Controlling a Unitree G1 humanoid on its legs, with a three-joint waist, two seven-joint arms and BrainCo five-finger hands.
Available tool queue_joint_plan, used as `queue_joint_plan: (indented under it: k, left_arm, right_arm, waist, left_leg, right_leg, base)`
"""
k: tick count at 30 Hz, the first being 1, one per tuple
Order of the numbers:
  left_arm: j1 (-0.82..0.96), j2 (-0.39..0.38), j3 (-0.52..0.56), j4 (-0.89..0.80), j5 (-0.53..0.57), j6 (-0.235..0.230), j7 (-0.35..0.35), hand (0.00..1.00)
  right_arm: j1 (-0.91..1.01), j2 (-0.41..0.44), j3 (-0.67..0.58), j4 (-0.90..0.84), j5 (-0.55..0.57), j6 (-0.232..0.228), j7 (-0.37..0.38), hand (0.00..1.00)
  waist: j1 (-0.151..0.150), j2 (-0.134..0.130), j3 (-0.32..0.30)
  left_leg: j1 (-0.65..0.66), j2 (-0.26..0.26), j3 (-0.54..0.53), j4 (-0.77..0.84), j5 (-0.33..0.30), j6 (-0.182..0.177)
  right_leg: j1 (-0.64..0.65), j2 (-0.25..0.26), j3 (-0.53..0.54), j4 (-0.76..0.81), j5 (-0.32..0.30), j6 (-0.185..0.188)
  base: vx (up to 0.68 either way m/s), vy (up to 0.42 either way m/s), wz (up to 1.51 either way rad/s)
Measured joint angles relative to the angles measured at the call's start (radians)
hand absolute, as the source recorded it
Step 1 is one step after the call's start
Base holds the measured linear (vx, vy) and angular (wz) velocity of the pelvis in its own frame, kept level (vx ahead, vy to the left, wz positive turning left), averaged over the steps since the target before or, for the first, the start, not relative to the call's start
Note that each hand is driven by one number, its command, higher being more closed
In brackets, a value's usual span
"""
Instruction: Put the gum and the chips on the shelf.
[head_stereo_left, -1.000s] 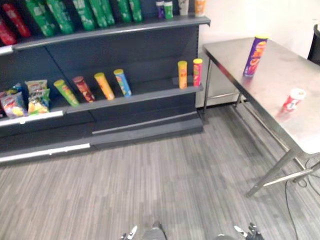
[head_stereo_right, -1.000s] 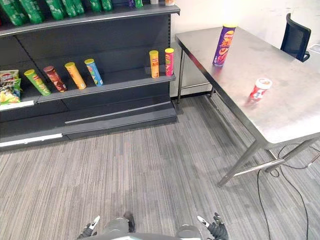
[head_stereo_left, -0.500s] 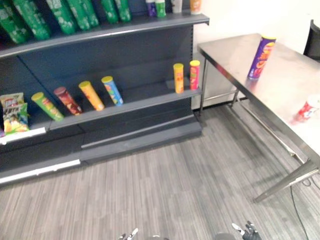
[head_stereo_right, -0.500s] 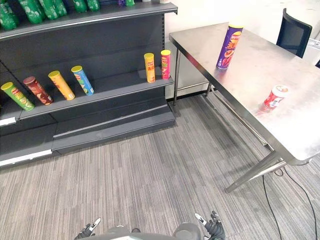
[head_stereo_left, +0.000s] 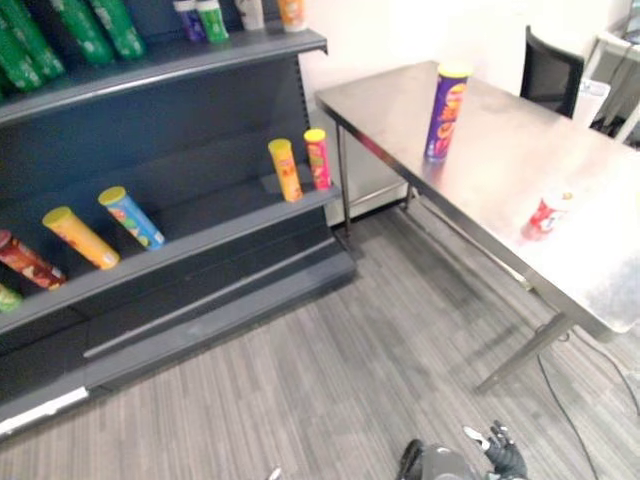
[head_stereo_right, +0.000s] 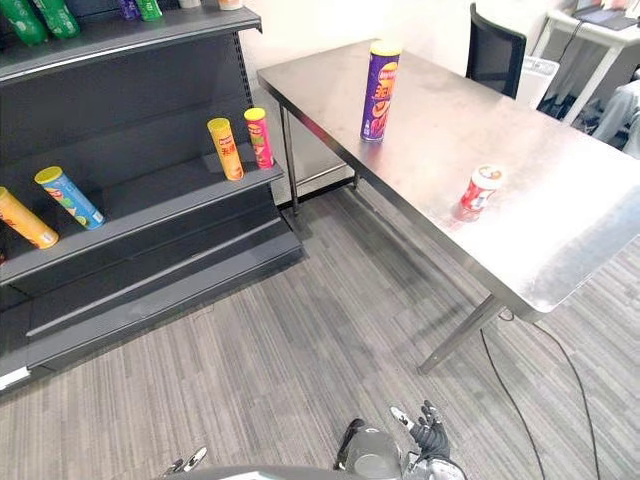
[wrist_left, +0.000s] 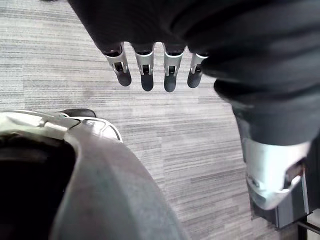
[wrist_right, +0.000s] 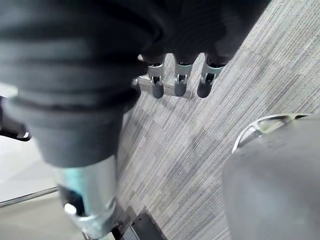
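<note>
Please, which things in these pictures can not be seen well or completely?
Gum container on the table: too small in the eye views to tell whether it is sealed.
Green bottles on the shelf: tops cut off by the upper edge, eye views.
Black chair: lower part hidden behind the table.
Left robot hand: mostly cut off by the bottom edge, right eye view.

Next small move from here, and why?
Probably step toward the table: the purple chips can and the red gum tub stand on it, apart from both hands. The left hand and right hand hang low over the floor, open and empty.
</note>
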Motion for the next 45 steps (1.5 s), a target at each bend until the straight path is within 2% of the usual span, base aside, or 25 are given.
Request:
queue_joint_plan:
  k: [3, 4, 8, 10, 11, 12, 13, 14, 15, 16, 17, 18, 19, 20, 23, 25, 27, 28, 30, 32, 35, 37, 39, 43, 45]
  left_arm:
    - [0.000, 0.007, -0.003, -0.003, 0.000, -0.002, 0.007, 0.00]
    - [-0.008, 0.011, -0.003, -0.006, 0.000, -0.001, 0.010, 0.00]
    - [-0.012, 0.019, -0.003, -0.006, 0.001, 0.007, 0.005, 0.00]
    - [-0.015, 0.015, -0.003, -0.005, 0.001, 0.010, -0.001, 0.00]
    - [-0.019, 0.023, 0.000, -0.004, 0.001, 0.010, -0.005, 0.00]
    - [-0.029, 0.033, -0.002, -0.006, -0.001, 0.007, -0.013, 0.00]
    - [-0.035, 0.030, -0.002, -0.006, -0.004, 0.002, -0.019, 0.00]
    - [-0.035, 0.023, -0.002, -0.007, -0.005, -0.002, -0.020, 0.00]
    - [-0.034, 0.009, -0.002, -0.007, -0.027, -0.012, -0.020, 0.00]
    - [-0.034, -0.002, 0.002, -0.008, -0.042, -0.020, -0.017, 0.00]
    - [-0.034, -0.005, 0.002, -0.008, -0.042, -0.020, -0.016, 0.00]
    - [-0.033, -0.004, 0.001, -0.011, -0.042, -0.027, -0.010, 0.00]
    - [-0.033, -0.005, -0.003, -0.028, -0.041, -0.040, 0.002, 0.00]
    - [-0.028, -0.006, -0.003, -0.037, -0.040, -0.048, 0.009, 0.00]
    - [-0.025, -0.002, -0.011, -0.042, -0.039, -0.054, 0.025, 0.00]
    - [-0.021, 0.003, -0.012, -0.041, -0.023, -0.055, 0.030, 0.00]
    - [-0.019, -0.002, -0.017, -0.040, -0.022, -0.060, 0.035, 0.00]
    - [-0.019, -0.008, -0.020, -0.038, -0.023, -0.061, 0.037, 0.00]
    - [-0.024, 0.031, -0.031, -0.040, -0.021, -0.061, 0.040, 0.00]
    - [-0.029, 0.052, -0.038, -0.037, 0.016, -0.058, 0.040, 0.00]
    - [-0.045, 0.052, -0.077, -0.027, 0.059, -0.052, 0.038, 0.00]
    - [-0.042, 0.040, -0.091, -0.025, 0.058, -0.043, 0.036, 0.00]
    - [-0.041, 0.037, -0.091, -0.025, 0.058, -0.037, 0.028, 0.00]
    - [-0.038, 0.037, -0.090, -0.014, 0.057, -0.040, 0.017, 0.00]
    - [-0.038, 0.037, -0.089, -0.007, 0.057, -0.047, 0.014, 0.00]
  right_arm:
    - [0.010, 0.008, 0.002, -0.001, 0.000, 0.001, 0.001, 0.00]
    - [0.011, 0.011, 0.003, -0.002, 0.000, 0.004, 0.002, 0.00]
    - [0.021, 0.011, 0.020, -0.019, 0.022, 0.012, 0.002, 0.00]
    - [0.045, 0.009, 0.032, -0.055, 0.049, 0.018, 0.001, 0.00]
    - [0.044, 0.012, 0.033, -0.052, 0.049, 0.025, 0.000, 0.00]
    - [0.044, 0.009, 0.042, -0.049, 0.048, 0.034, 0.000, 0.00]
    - [0.047, 0.003, 0.042, -0.047, 0.049, 0.036, -0.003, 0.00]
    - [0.047, -0.004, 0.042, -0.046, 0.048, 0.039, -0.009, 0.00]
    - [0.046, -0.021, 0.042, -0.038, 0.047, 0.048, -0.018, 0.00]
    - [0.043, -0.030, 0.039, -0.037, 0.047, 0.051, -0.025, 0.00]
    - [0.042, -0.033, 0.036, -0.035, 0.047, 0.051, -0.029, 0.00]
    - [0.041, -0.036, 0.024, -0.027, 0.046, 0.051, -0.047, 0.00]
    - [0.039, -0.036, -0.001, -0.011, 0.045, 0.050, -0.059, 0.00]
    - [0.037, -0.034, -0.008, -0.003, 0.044, 0.050, -0.065, 0.00]
    - [0.039, -0.029, -0.049, 0.004, 0.045, 0.050, -0.090, 0.00]
    - [0.036, -0.034, -0.051, 0.009, 0.045, 0.047, -0.095, 0.00]
    - [0.040, -0.042, -0.051, 0.010, 0.045, 0.041, -0.094, 0.00]
    - [0.044, -0.050, -0.052, 0.016, 0.044, 0.042, -0.093, 0.00]
    - [0.037, 0.001, -0.045, 0.035, 0.037, 0.040, -0.083, 0.00]
    - [0.041, 0.030, -0.045, 0.040, 0.037, 0.034, -0.084, 0.00]
    - [0.043, 0.036, -0.045, 0.041, 0.038, 0.015, -0.085, 0.00]
    - [0.039, 0.038, -0.037, 0.040, 0.033, -0.006, -0.082, 0.00]
    - [0.039, 0.032, -0.037, 0.041, 0.016, -0.019, -0.085, 0.00]
    - [0.036, 0.033, -0.023, 0.044, -0.002, -0.036, -0.084, 0.00]
    - [0.036, 0.032, -0.013, 0.048, -0.002, -0.036, -0.086, 0.00]
  waist:
    - [-0.003, -0.019, -0.006]
    - [-0.002, -0.011, -0.010]
    - [-0.004, -0.020, -0.017]
    - [-0.004, -0.009, -0.035]
    - [-0.005, -0.016, -0.034]
    - [-0.007, -0.025, -0.039]
    - [-0.009, -0.015, -0.035]
    - [-0.009, -0.010, -0.036]
    - [-0.005, 0.001, -0.030]
    - [-0.003, 0.025, -0.028]
    - [-0.003, 0.029, -0.028]
    - [-0.004, 0.026, -0.027]
    - [-0.002, 0.022, -0.027]
    - [-0.001, 0.019, -0.026]
    - [-0.002, 0.015, -0.026]
    - [-0.003, 0.009, -0.029]
    - [-0.002, 0.015, -0.028]
    - [-0.002, 0.023, -0.028]
    - [-0.002, -0.029, -0.034]
    - [-0.005, -0.057, -0.044]
    - [-0.006, -0.041, -0.048]
    - [-0.007, -0.012, -0.054]
    - [-0.007, -0.003, -0.061]
    - [-0.007, -0.007, -0.069]
    - [-0.007, -0.007, -0.069]
  left_leg:
    - [-0.023, 0.030, 0.002, 0.059, -0.047, 0.002]
    - [-0.035, 0.040, 0.004, 0.086, -0.065, 0.000]
    - [-0.053, 0.058, 0.026, 0.121, -0.095, -0.007]
    - [-0.056, 0.074, 0.064, 0.172, -0.086, -0.050]
    - [-0.084, 0.092, 0.074, 0.255, -0.078, -0.056]
    - [-0.149, 0.142, 0.070, 0.441, -0.042, -0.058]
    - [-0.198, 0.187, 0.039, 0.603, 0.020, -0.034]
    - [-0.223, 0.208, 0.013, 0.678, 0.066, -0.023]
    - [-0.279, 0.247, -0.049, 0.821, 0.178, 0.006]
    - [-0.336, 0.250, -0.099, 0.918, 0.128, 0.008]
    - [-0.357, 0.244, -0.101, 0.933, 0.075, 0.015]
    - [-0.391, 0.213, -0.097, 0.911, 0.011, 0.019]
    - [-0.424, 0.182, -0.095, 0.839, -0.019, 0.025]
    - [-0.436, 0.168, -0.100, 0.788, -0.025, 0.020]
    - [-0.482, 0.101, -0.244, 0.459, -0.015, 0.007]
    - [-0.483, 0.055, -0.392, 0.283, 0.039, 0.007]
    - [-0.445, 0.028, -0.468, 0.184, 0.088, -0.011]
    - [-0.430, 0.021, -0.487, 0.169, 0.164, -0.023]
    - [-0.394, -0.028, -0.407, 0.170, 0.124, 0.006]
    - [-0.376, -0.062, -0.365, 0.171, 0.101, 0.036]
    - [-0.323, -0.084, -0.303, 0.139, 0.080, 0.069]
    - [-0.284, -0.082, -0.247, 0.103, 0.077, 0.075]
    - [-0.258, -0.083, -0.202, 0.078, 0.077, 0.077]
    - [-0.221, -0.070, -0.120, 0.064, 0.077, 0.078]
    - [-0.209, -0.066, -0.101, 0.064, 0.077, 0.078]
  right_leg:
    - [0.016, 0.005, -0.014, -0.017, -0.004, 0.006]
    - [0.015, 0.007, -0.017, -0.016, -0.006, 0.004]
    - [-0.014, 0.018, -0.010, 0.019, -0.026, -0.005]
    - [-0.040, 0.034, -0.002, 0.030, -0.059, -0.016]
    - [-0.040, 0.040, 0.010, 0.028, -0.065, -0.017]
    - [-0.026, 0.048, 0.033, 0.012, -0.058, -0.019]
    - [0.002, 0.065, 0.055, -0.002, -0.063, -0.022]
    - [0.021, 0.080, 0.072, -0.016, -0.068, -0.028]
    - [0.060, 0.110, 0.127, -0.060, -0.074, -0.034]
    - [0.087, 0.130, 0.173, -0.082, -0.076, -0.039]
    - [0.099, 0.133, 0.197, -0.092, -0.077, -0.041]
    - [0.125, 0.133, 0.245, -0.110, -0.079, -0.042]
    - [0.149, 0.130, 0.292, -0.127, -0.079, -0.040]
    - [0.155, 0.129, 0.316, -0.130, -0.080, -0.038]
    - [0.170, 0.128, 0.434, -0.126, -0.095, -0.002]
    - [0.171, 0.120, 0.532, -0.121, -0.115, 0.038]
    - [0.169, 0.116, 0.595, -0.104, -0.138, 0.081]
    - [0.170, 0.116, 0.625, -0.093, -0.153, 0.105]
    - [0.170, 0.050, 0.618, -0.097, -0.141, 0.131]
    - [0.181, 0.005, 0.608, -0.126, -0.120, 0.156]
    - [0.188, -0.023, 0.602, -0.151, -0.047, 0.154]
    - [0.185, -0.027, 0.565, -0.166, 0.008, 0.153]
    - [0.177, -0.034, 0.511, -0.179, 0.032, 0.152]
    - [0.178, -0.035, 0.354, -0.226, 0.069, 0.147]
    - [0.191, -0.031, 0.327, -0.259, 0.075, 0.144]
  base:
    - [-0.09, -0.007, 0.02]
    - [-0.05, 0.009, 0.00]
    - [0.04, 0.005, -0.16]
    - [0.18, -0.006, -0.43]
    - [0.22, -0.070, -0.60]
    - [0.24, -0.118, -0.65]
    - [0.24, -0.172, -0.67]
    - [0.26, -0.131, -0.83]
    - [0.28, -0.028, -1.04]
    - [0.31, 0.019, -1.09]
    - [0.33, 0.069, -1.11]
    - [0.32, 0.035, -1.18]
    - [0.35, 0.049, -1.25]
    - [0.27, 0.063, -1.29]
    - [0.27, 0.168, -1.19]
    - [0.33, 0.312, -1.21]
    - [0.30, 0.355, -1.09]
    - [0.29, 0.397, -1.00]
    - [0.26, 0.372, -0.86]
    - [0.19, 0.282, -0.56]
    - [0.15, 0.239, -0.51]
    - [0.11, 0.185, -0.66]
    - [0.10, 0.154, -0.76]
    - [0.05, 0.032, -0.70]
    - [-0.01, -0.036, -0.51]
